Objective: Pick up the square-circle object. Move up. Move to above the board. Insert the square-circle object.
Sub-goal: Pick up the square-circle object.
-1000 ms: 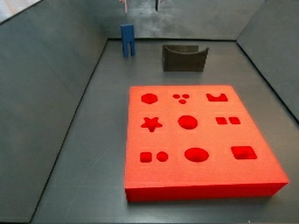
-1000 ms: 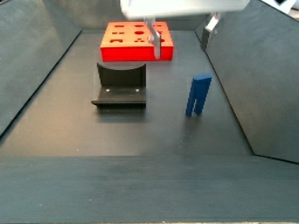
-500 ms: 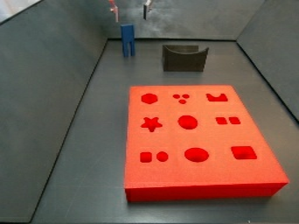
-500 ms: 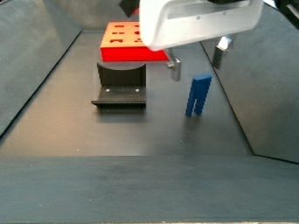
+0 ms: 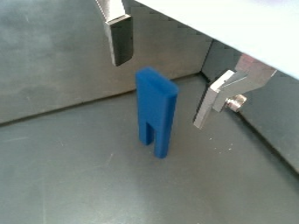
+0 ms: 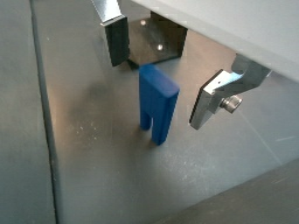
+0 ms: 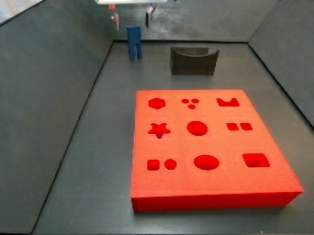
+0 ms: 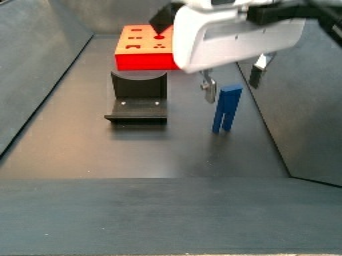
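Observation:
The square-circle object, a tall narrow blue block, stands upright on the grey floor in both side views (image 7: pixel 134 42) (image 8: pixel 227 110) and in both wrist views (image 5: pixel 156 109) (image 6: pixel 156 109). My gripper (image 5: pixel 162 92) (image 6: pixel 158 94) is open, with one silver finger (image 5: pixel 118 39) and the other (image 5: pixel 212 101) on either side of the block's upper part, not touching it. In the side views the gripper (image 7: pixel 132 13) (image 8: pixel 231 80) hangs right over the block. The red board (image 7: pixel 208 151) lies flat with its shaped cut-outs and shows partly behind the gripper in a side view (image 8: pixel 134 45).
The dark grey fixture (image 7: pixel 193 60) (image 8: pixel 138 95) stands on the floor between the block and the board, and shows behind the block in a wrist view (image 6: pixel 163 39). Grey walls (image 7: pixel 50 73) enclose the floor close beside the block.
The gripper has moved sideways to above the blue block and come down, so its open fingers now straddle the block's top. The block, board and fixture have not moved.

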